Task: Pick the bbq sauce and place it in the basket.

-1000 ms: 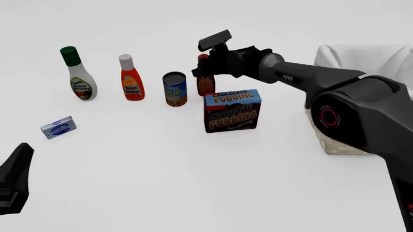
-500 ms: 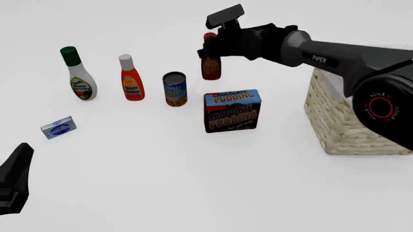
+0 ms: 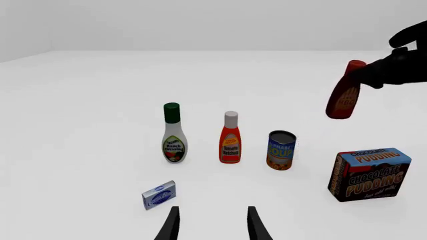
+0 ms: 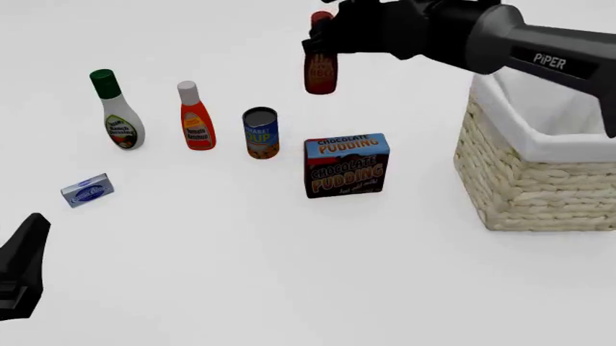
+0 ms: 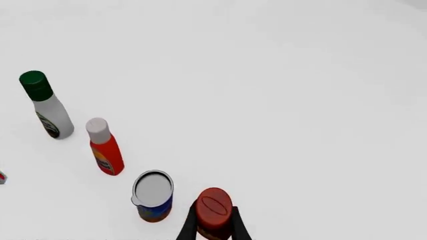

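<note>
The right gripper point(image 4: 325, 32) is pinched on the neck of the bbq sauce point(image 4: 321, 66), just under its red cap, and the bottle hangs in the air well above the table point(image 4: 288, 252), near the far edge and a little right of centre. It tilts slightly, and nothing touches its base. From the right wrist camera the two dark fingers point(image 5: 188, 226) press on either side of the cap.

The basket point(image 4: 524, 180) stands at the right edge of the table, well apart from the lifted bottle. Its white cloth lining point(image 4: 539, 122) folds over the rim; what shows of the inside is only cloth, though the arm hides part of the opening.

Below the bottle a chocolate pudding box point(image 4: 348, 164) stands upright. To its left, in a row toward the left edge, stand a soup can point(image 4: 261, 132) with its lid sealed, a ketchup bottle point(image 4: 195, 117) with a white cap, and a ranch dressing bottle point(image 4: 117, 110) with a green cap, all upright and apart from one another. A small blue-and-white packet point(image 4: 88, 190) lies nearer the front left corner.

The left gripper point(image 3: 211, 225) hovers low at the front left corner, its fingers spread with nothing between them.
</note>
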Robot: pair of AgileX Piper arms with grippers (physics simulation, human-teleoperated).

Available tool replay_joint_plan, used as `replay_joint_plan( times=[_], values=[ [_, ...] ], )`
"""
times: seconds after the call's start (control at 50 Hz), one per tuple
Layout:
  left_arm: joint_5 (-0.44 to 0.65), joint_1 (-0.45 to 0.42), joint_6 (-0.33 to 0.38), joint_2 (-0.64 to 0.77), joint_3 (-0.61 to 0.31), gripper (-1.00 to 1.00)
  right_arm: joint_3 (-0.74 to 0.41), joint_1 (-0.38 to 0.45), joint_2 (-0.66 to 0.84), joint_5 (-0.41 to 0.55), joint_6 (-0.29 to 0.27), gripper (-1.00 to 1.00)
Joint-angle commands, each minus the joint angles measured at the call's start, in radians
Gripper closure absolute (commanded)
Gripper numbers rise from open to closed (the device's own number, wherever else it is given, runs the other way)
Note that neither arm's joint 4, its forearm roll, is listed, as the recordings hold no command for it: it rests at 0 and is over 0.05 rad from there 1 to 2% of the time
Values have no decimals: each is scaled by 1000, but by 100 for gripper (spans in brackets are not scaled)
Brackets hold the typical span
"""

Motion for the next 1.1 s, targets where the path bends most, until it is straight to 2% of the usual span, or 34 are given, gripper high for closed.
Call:
replay_joint_plan(
  times=[0.02,0.42,0.6,1.1],
  values=[
    [0,0,0,0,0,-100,21,8,-97,34,7,100],
    [0,0,0,0,0,-100,74,8,-232,90,-11,100],
    [0,0,0,0,0,-100,71,8,-290,148,-29,100],
    [0,0,0,0,0,-100,61,-72,-396,261,-66,100]
  ],
)
